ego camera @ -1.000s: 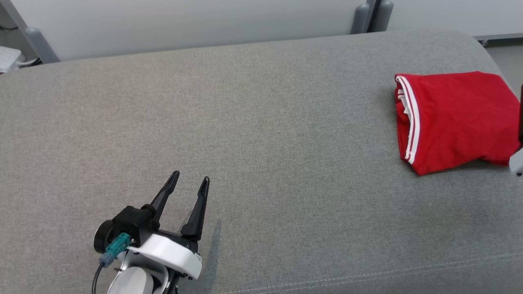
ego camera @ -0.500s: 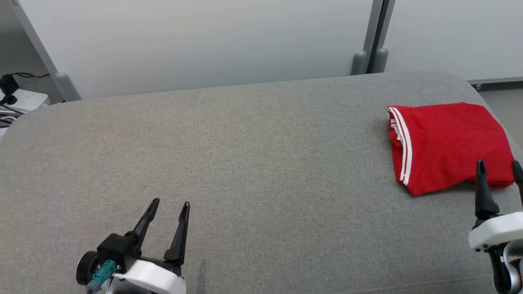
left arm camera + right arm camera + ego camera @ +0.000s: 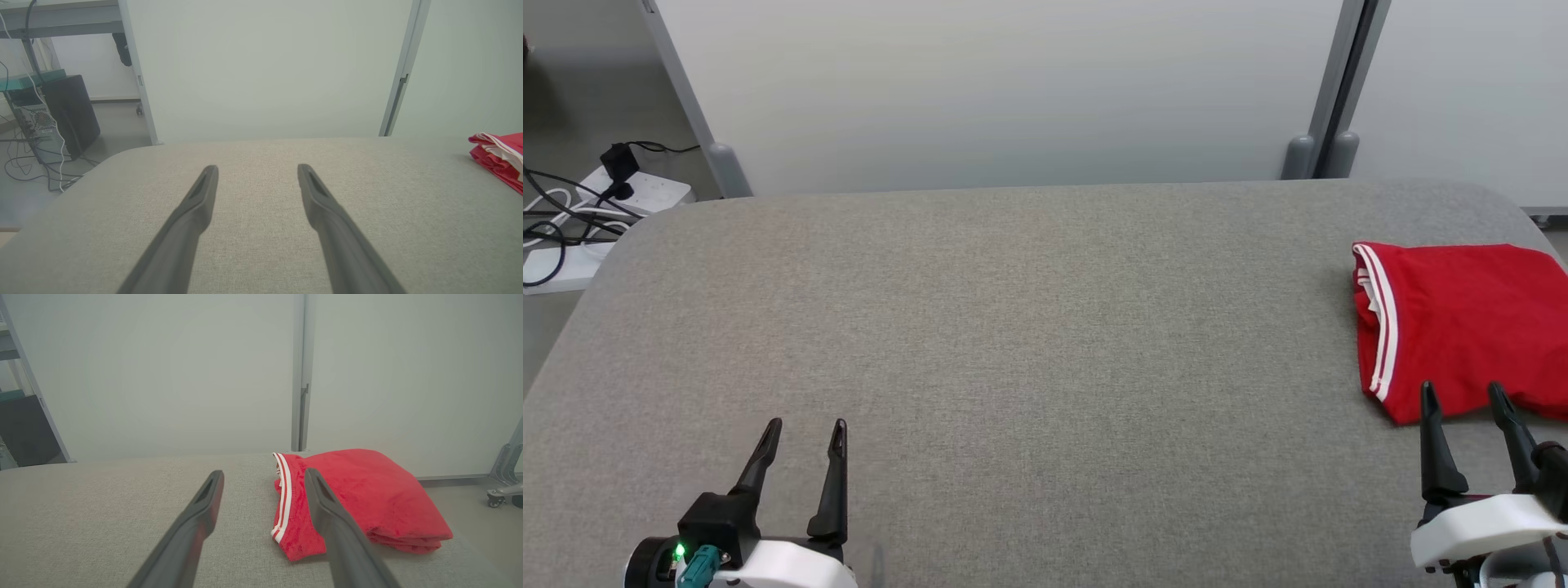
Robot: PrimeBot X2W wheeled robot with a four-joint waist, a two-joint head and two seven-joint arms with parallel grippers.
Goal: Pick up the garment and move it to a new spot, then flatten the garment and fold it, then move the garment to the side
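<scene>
You have one garment (image 3: 1462, 327) to deal with: a red knit piece, folded into a rough rectangle of several layers, with two thin white stripes running along its left edge and a little white fabric showing inside the fold. It lies at the far right of the counter (image 3: 1045, 327), close to the rounded right-hand corner.

You have two tools, each with two long, dark, tapering fingers on a white wrist housing. The left tool (image 3: 805, 426) hovers over bare fabric at the lower left, well apart from the garment, with its fingers spread and nothing between them. The right tool (image 3: 1462, 390) sits at the lower right, fingers likewise spread and empty. From the head view its tips overlap the garment's near edge. In the right wrist view one finger crosses in front of the red cloth, and you cannot tell whether it touches.

The counter is a single wide slab covered in grey woven upholstery, matte and slightly heathered, with rounded corners.

Behind it stand pale, smooth partition panels (image 3: 1013, 90) joined by grey posts (image 3: 1339, 82). On the floor at the upper left you can count two white power strips (image 3: 645, 186) with dark cables plugged in. The left wrist view adds one dark computer tower (image 3: 69, 110) with loose wiring beside it.
</scene>
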